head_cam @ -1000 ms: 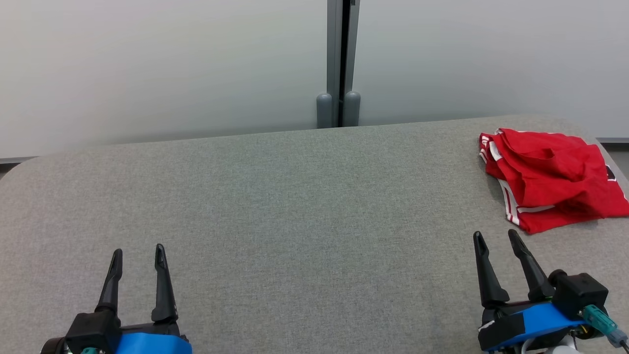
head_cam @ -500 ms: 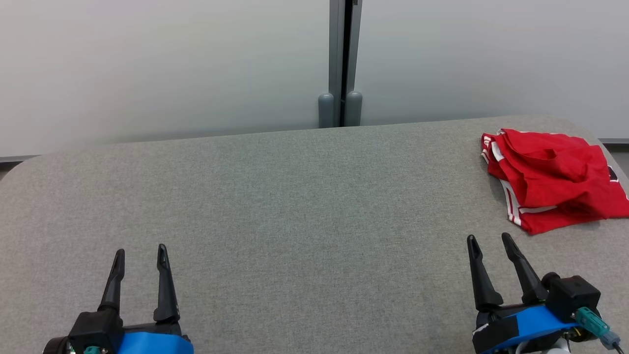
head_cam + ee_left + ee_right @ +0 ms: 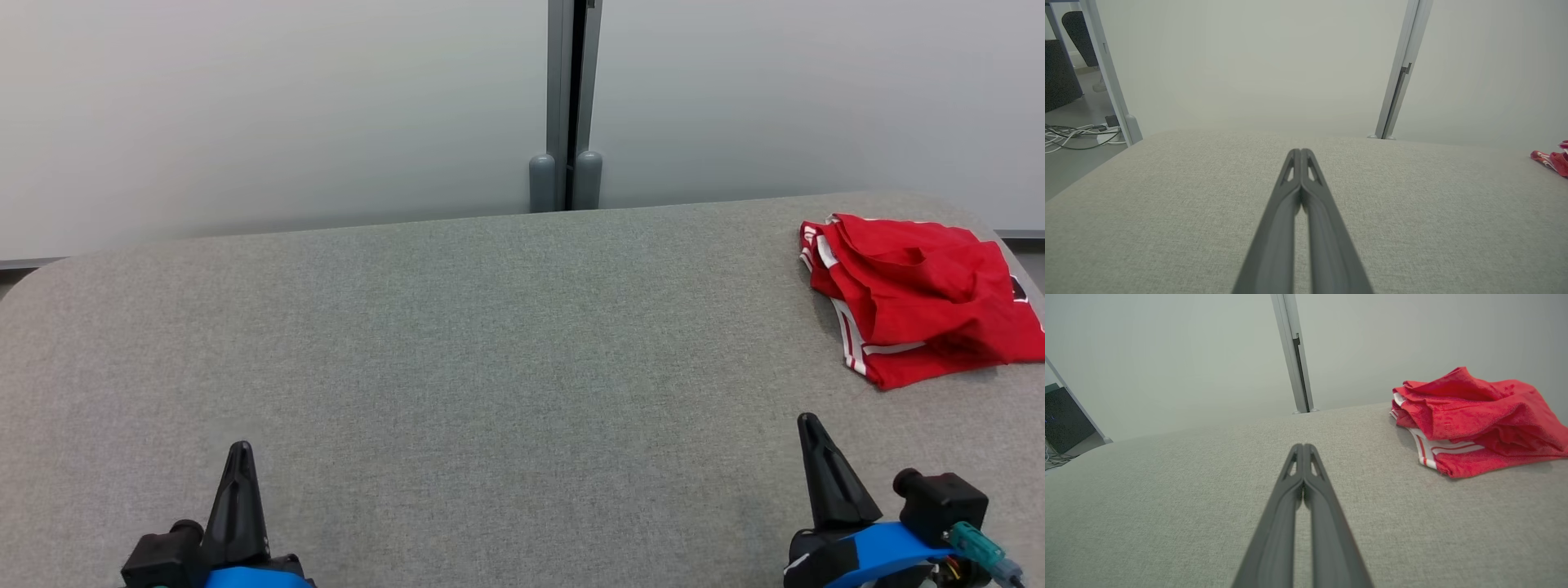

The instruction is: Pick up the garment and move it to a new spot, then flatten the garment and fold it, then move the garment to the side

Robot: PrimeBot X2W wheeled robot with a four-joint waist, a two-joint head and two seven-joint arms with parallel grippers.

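Note:
A crumpled red garment (image 3: 914, 294) with white stripes lies at the far right of the grey table (image 3: 490, 343); the right wrist view has it (image 3: 1478, 416) up and to the right, and its tip (image 3: 1551, 159) peeks in at the left wrist view's right edge. My right gripper (image 3: 810, 423) is shut and empty near the front edge, short of the garment and apart from it. Low at the front left, my left gripper (image 3: 241, 451) is shut on nothing too. Both wrist views show the fingertips pressed together (image 3: 1301, 152) (image 3: 1303, 446).
A pale wall with a grey post (image 3: 565, 106) runs behind the table. Off the table's left end, the left wrist view has floor with cables (image 3: 1069, 136) and a dark cabinet (image 3: 1059, 77).
Both grippers have closed from open to shut. Both have also drawn back slightly toward the bottom of the head view. The garment has not moved.

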